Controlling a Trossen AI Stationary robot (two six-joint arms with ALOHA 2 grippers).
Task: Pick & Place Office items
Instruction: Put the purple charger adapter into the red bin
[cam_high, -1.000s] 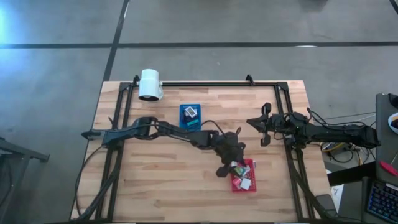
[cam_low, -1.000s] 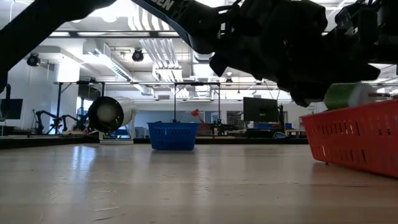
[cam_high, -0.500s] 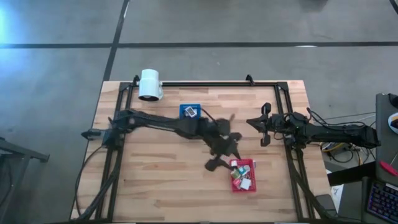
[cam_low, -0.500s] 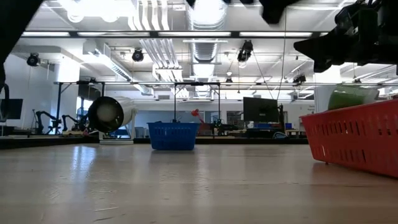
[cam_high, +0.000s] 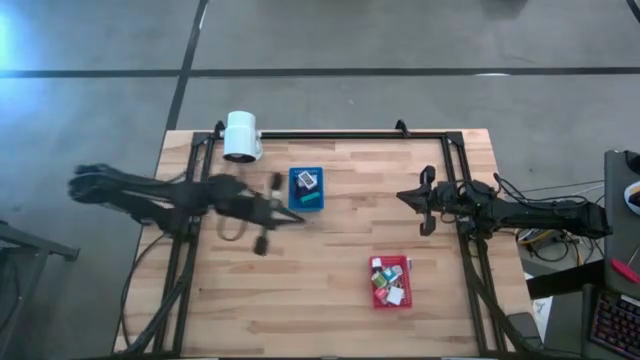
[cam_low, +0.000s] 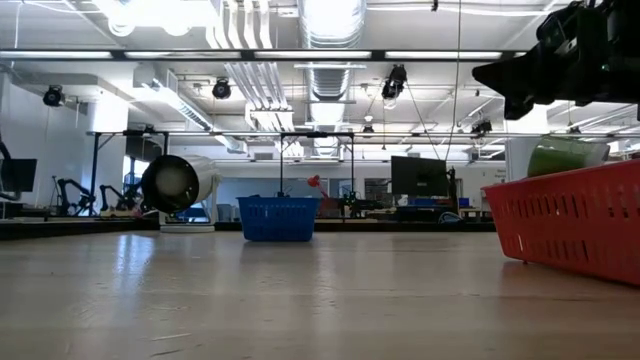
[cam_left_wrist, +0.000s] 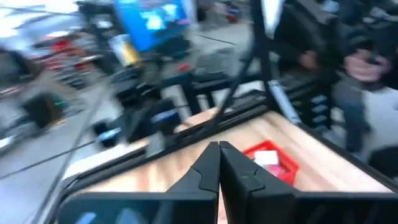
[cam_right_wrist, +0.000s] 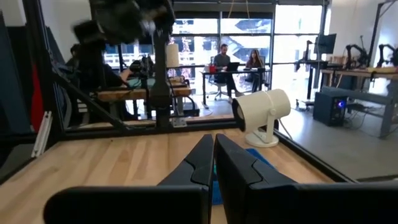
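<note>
On the pale plank table (cam_high: 250, 300), small blocky office items (cam_high: 388, 283) filled the red mesh tray (cam_high: 403, 262); others sat in the blue tray (cam_high: 306, 200). Left gripper (cam_high: 262, 212) and right gripper (cam_high: 427, 200) both hung with slim dark fingers pressed together, empty.

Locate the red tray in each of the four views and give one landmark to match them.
High view: red tray lower middle of the table, right of centre.
Low view: its mesh wall at the right edge, near the camera.
Left wrist view: small and blurred, just beyond the fingertips.
Right wrist view: not in it.
Shared landmark: the blue tray, also far centre in the low view.
</note>
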